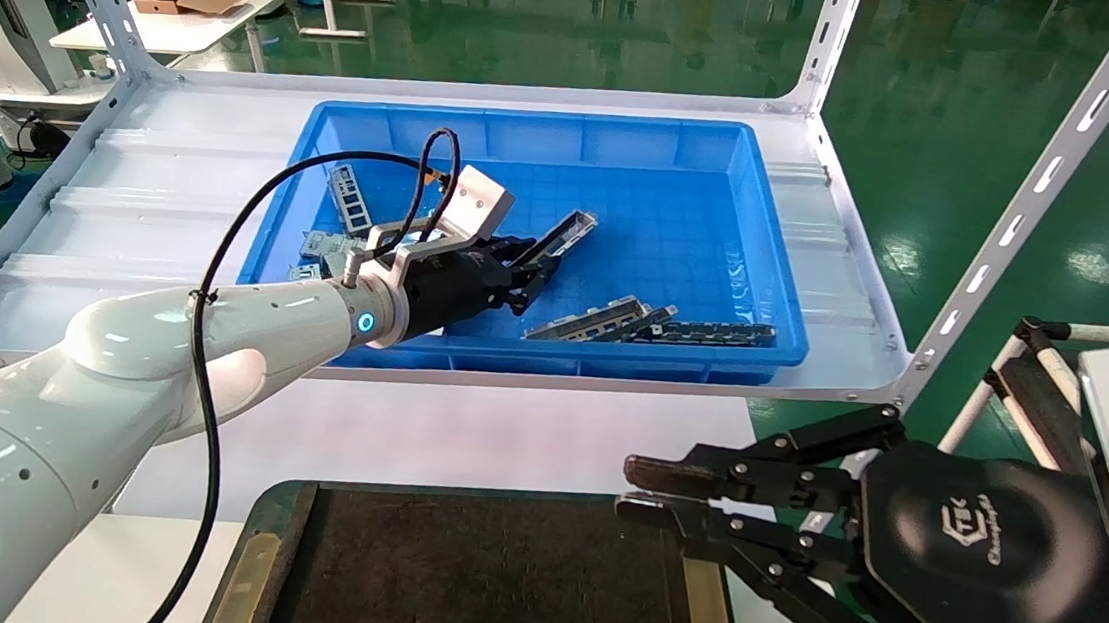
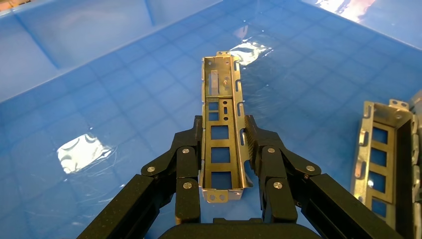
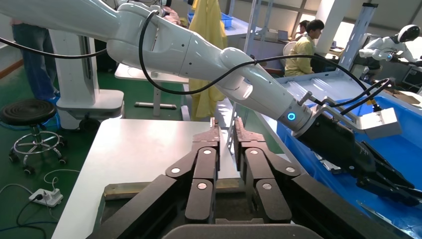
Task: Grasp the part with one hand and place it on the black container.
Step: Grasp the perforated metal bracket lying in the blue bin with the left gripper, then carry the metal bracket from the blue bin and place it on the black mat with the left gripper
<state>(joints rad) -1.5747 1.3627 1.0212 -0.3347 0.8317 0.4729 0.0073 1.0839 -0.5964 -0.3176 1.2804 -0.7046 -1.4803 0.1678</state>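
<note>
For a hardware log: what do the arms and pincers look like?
Left arm: glossy white, blue ring light, looped black cable, white wrist box. Left pincer and right pincer: black jointed link fingers with silver rivets; embossed logo on the right.

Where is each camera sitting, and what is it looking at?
Head view: up on the robot's head, looking down at the blue plastic bin and wide flat black container; both arms show.
Left wrist view: on the left wrist, facing the bin floor; left gripper fingers clamp the narrow grey slotted metal part.
Right wrist view: on the right wrist, looking across the table; right gripper nearly closed, empty.
Head and right wrist views share the left arm.
</note>
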